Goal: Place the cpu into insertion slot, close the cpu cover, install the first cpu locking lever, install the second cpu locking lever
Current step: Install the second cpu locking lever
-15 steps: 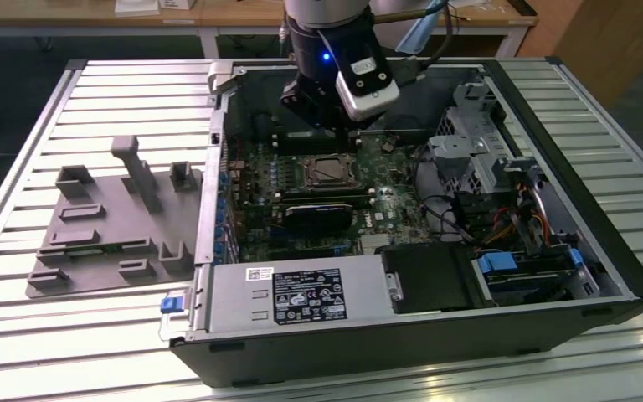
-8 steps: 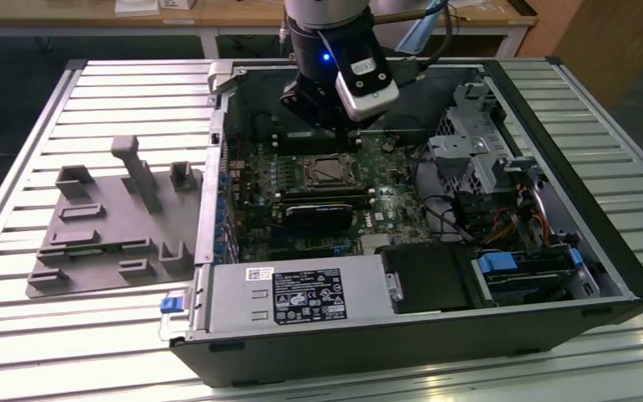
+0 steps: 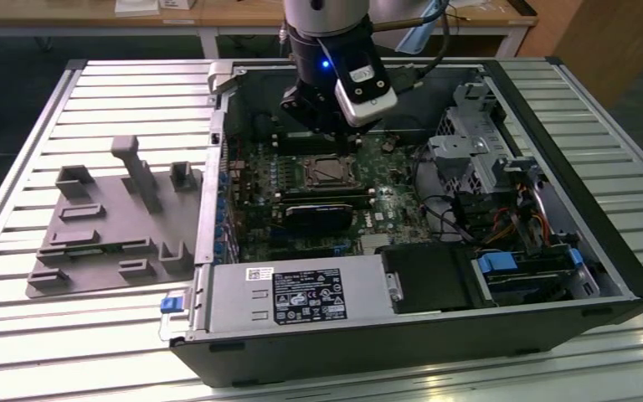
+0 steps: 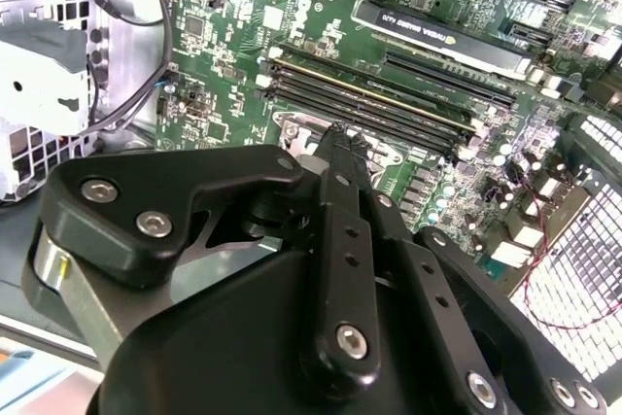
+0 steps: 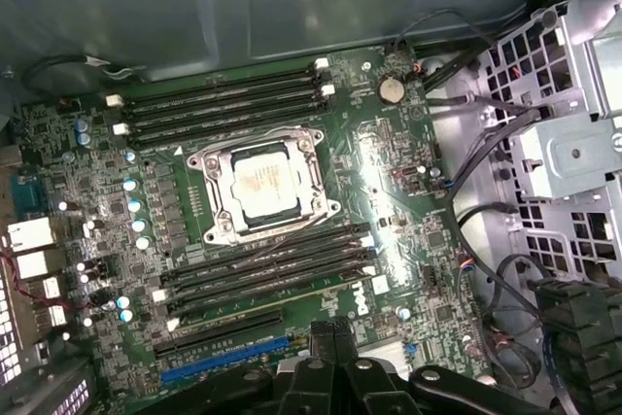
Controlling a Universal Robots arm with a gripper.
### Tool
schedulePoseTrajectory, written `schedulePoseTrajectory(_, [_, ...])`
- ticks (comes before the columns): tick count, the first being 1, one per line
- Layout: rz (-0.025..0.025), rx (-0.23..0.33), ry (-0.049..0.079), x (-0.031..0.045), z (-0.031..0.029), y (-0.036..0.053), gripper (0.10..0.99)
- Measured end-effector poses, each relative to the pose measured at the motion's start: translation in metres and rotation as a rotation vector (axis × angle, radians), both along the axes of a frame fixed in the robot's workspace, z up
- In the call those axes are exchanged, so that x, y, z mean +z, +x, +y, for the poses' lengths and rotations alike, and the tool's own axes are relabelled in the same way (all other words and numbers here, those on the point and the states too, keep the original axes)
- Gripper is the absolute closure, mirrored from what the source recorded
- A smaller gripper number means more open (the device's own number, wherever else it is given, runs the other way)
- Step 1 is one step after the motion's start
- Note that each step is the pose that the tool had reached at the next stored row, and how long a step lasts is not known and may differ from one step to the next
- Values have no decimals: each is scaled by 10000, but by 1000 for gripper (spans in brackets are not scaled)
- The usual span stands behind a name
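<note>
grey moulded parts tray (image 3: 110, 234) at the exterior view's left, on the slatted table | black two-fingered gripper (image 4: 342, 135), fingers pressed together, empty, above the green motherboard | silvery square cpu (image 5: 264, 180) in socket, silvery metal cpu cover (image 5: 216, 193) shut around it

Grey fixture tray (image 3: 110, 230) beside open computer case (image 3: 411, 335).
</note>
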State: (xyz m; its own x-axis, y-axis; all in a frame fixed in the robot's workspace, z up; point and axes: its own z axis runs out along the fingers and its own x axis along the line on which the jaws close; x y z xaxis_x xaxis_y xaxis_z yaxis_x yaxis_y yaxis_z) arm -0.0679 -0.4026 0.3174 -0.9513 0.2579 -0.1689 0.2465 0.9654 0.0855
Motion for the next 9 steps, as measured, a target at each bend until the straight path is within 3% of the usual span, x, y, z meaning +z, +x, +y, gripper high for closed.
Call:
schedulePoseTrajectory(3, [60,1,9,-16,0,0,984])
schedulePoseTrajectory(7, [202,1,102,-32,0,0,984])
schedulePoseTrajectory(9, [212,-1,119,-33,0,0,984])
